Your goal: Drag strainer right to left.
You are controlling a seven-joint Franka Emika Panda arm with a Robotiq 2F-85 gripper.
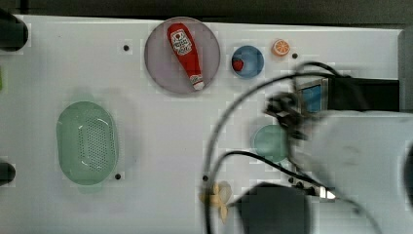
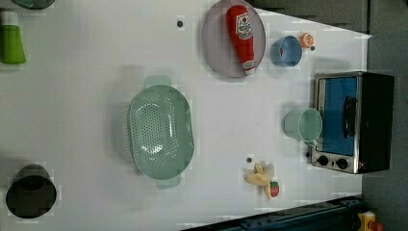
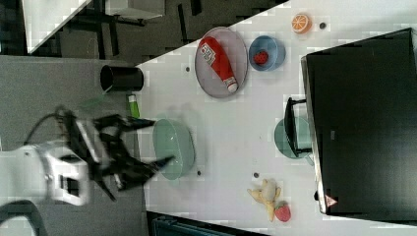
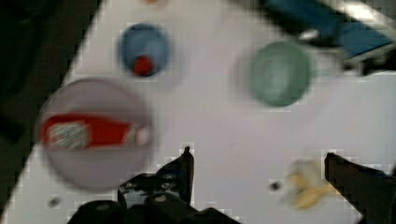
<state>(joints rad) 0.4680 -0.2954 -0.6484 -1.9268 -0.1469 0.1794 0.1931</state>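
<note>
The pale mint-green oval plastic strainer (image 1: pixel 87 142) sits upright on the white tabletop (image 1: pixel 160 146), far over on the top view's left, well apart from everything else. In the left view it lies near the middle, its perforated bottom showing, a small tab at each end of the oval.

The jaws (image 4: pixel 257 175) stand spread wide with nothing between them; in the wrist view the two dark fingers (image 4: pixel 184 170) frame bare tabletop, with a round grey-pink plate carrying a red ketchup bottle (image 4: pixel 88 133), a small blue bowl (image 4: pixel 144 49) and a round mint-green cup (image 4: pixel 279 73) beyond. In the top view the arm (image 1: pixel 360 151) hangs over the top view's right side by the cup, well apart from the strainer, so the approach is not yet made.

The strainer looks light, thin-walled and fairly stiff, with a smooth base likely to slide easily on the tabletop. The wide rim seems the natural hold: one finger inside the bowl, one outside, pinching the long wall near its middle so the oval does not swing during the drag. An end tab would also serve, though a pull from there could let the shell pivot or tip. Too hard a squeeze may flex the plastic
</note>
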